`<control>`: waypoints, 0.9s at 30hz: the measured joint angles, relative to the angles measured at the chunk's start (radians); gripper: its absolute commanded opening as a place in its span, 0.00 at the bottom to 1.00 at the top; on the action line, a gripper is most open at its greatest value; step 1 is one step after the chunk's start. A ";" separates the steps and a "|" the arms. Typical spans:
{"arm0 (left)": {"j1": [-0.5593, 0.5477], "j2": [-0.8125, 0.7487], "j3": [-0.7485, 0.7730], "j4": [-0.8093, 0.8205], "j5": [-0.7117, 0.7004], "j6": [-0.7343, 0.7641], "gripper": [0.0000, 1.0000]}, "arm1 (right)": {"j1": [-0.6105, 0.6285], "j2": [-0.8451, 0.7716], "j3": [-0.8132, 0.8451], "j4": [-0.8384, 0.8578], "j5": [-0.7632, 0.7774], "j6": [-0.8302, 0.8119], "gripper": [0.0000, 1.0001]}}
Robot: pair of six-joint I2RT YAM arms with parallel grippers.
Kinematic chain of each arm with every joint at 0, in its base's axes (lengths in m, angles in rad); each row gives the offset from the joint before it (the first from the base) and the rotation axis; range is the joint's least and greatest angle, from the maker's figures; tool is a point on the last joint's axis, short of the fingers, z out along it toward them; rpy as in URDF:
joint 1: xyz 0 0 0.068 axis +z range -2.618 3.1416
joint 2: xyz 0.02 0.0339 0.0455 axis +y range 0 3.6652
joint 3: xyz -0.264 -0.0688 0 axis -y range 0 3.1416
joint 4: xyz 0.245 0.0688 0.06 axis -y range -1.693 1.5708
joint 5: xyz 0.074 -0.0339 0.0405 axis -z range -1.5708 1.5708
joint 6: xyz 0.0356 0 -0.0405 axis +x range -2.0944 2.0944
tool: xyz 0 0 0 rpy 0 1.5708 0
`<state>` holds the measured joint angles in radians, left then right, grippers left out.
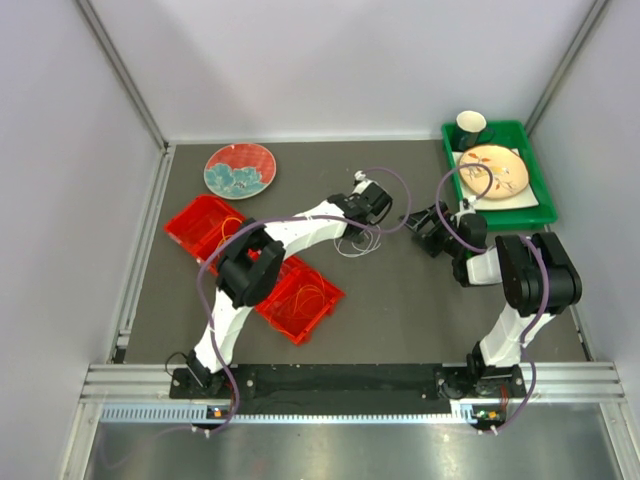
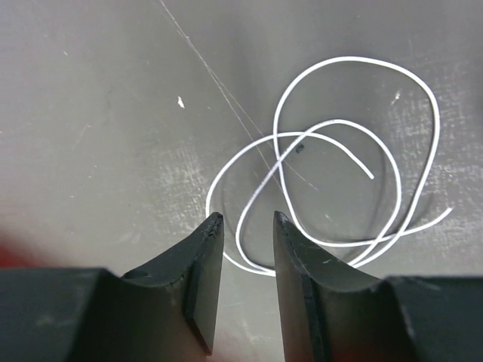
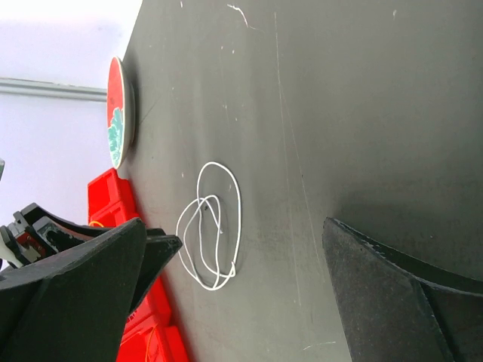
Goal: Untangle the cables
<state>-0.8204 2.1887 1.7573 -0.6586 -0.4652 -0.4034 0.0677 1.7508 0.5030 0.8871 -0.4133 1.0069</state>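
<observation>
A thin white cable point(image 1: 357, 243) lies in loose overlapping loops on the dark table at the centre. In the left wrist view the white cable point(image 2: 339, 173) lies just ahead of my left gripper point(image 2: 247, 217). Its jaws stand a little apart over the loop's near bend and grip nothing. My right gripper point(image 1: 420, 222) hovers to the right of the cable, and the right wrist view shows it point(image 3: 241, 230) spread wide and empty, with the white cable point(image 3: 211, 226) beyond. Orange cables point(image 1: 305, 297) rest inside the red trays.
Two red trays point(image 1: 200, 215) point(image 1: 322, 318) sit left of centre under the left arm. A red and teal plate point(image 1: 240, 170) lies at the back left. A green tray point(image 1: 530, 195) at the back right holds a patterned plate point(image 1: 492, 170) and a cup point(image 1: 471, 124).
</observation>
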 measured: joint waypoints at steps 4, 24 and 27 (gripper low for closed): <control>0.008 0.000 -0.003 0.000 0.000 0.011 0.32 | 0.000 0.003 0.000 0.004 0.000 0.000 0.99; 0.014 0.008 -0.067 0.029 0.042 0.014 0.00 | 0.000 0.005 0.000 0.007 -0.001 0.002 0.99; 0.014 0.014 -0.053 0.029 0.051 0.019 0.00 | 0.000 0.005 0.000 0.007 -0.001 0.007 0.99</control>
<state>-0.8059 2.2024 1.7046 -0.6300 -0.4145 -0.3847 0.0677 1.7554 0.5030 0.8940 -0.4145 1.0142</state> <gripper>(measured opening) 0.010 0.987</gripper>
